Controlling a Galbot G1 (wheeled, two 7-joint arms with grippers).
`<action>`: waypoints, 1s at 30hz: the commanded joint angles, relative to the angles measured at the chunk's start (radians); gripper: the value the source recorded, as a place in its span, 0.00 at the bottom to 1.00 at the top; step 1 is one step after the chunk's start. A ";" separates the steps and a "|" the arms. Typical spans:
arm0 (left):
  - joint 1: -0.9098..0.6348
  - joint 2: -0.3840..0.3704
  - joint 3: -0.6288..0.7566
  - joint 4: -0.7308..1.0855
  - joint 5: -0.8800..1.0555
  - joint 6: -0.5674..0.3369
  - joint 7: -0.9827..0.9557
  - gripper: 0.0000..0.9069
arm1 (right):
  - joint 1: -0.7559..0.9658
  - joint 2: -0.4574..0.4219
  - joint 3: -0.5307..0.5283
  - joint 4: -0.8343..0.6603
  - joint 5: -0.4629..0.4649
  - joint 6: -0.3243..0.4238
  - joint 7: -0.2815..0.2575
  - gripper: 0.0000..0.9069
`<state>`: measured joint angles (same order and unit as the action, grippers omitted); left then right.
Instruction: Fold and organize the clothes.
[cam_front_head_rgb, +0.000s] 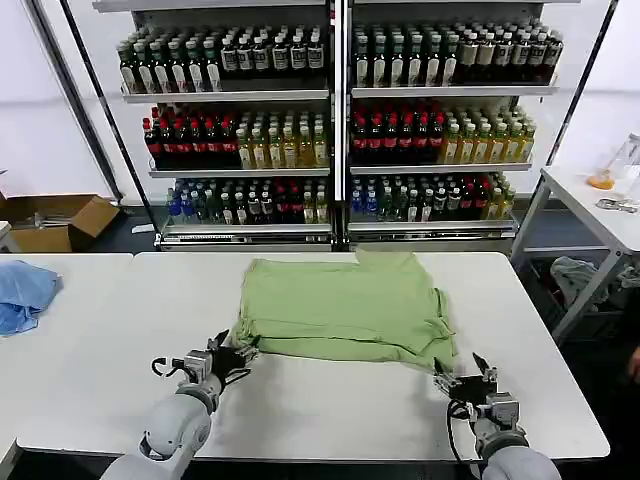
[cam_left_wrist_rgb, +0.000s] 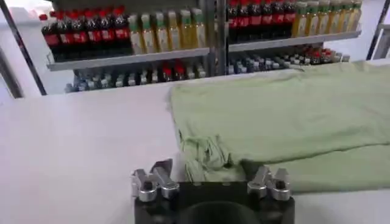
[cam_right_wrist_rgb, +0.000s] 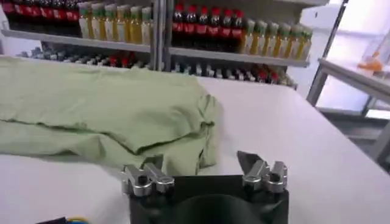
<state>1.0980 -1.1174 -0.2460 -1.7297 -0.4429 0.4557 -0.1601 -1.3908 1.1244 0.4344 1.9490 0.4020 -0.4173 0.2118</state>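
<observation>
The light green soft-fabric shirt (cam_front_head_rgb: 345, 308) lies mid-table on the white table (cam_front_head_rgb: 90, 360), already doubled into a broad rectangle but needing further folds, with the left gripper (cam_front_head_rgb: 228, 357) and right gripper (cam_front_head_rgb: 462, 379) spread wide, empty, at its near corners.

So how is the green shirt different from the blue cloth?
The shirt is light green; the cloth is light blue. The shirt is bigger and lies spread fairly flat mid-table; the cloth is smaller and bunched at the table's left edge. The left gripper and right gripper sit open at the shirt's near corners, far from the cloth. Both are soft fabric.
</observation>
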 joint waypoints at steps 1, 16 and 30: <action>-0.006 -0.008 0.003 0.034 -0.015 0.001 0.014 0.02 | 0.012 0.005 -0.014 -0.031 0.040 -0.003 0.009 0.00; -0.006 -0.005 -0.003 0.038 -0.089 0.023 0.037 0.02 | 0.031 -0.018 -0.049 -0.048 0.052 0.033 -0.007 0.00; 0.169 0.030 -0.071 -0.171 -0.111 0.027 0.028 0.02 | -0.120 -0.070 0.027 0.124 0.049 0.028 -0.015 0.00</action>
<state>1.1399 -1.1050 -0.2785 -1.7504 -0.5431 0.4792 -0.1304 -1.4708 1.0608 0.4499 2.0206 0.4466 -0.3918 0.1942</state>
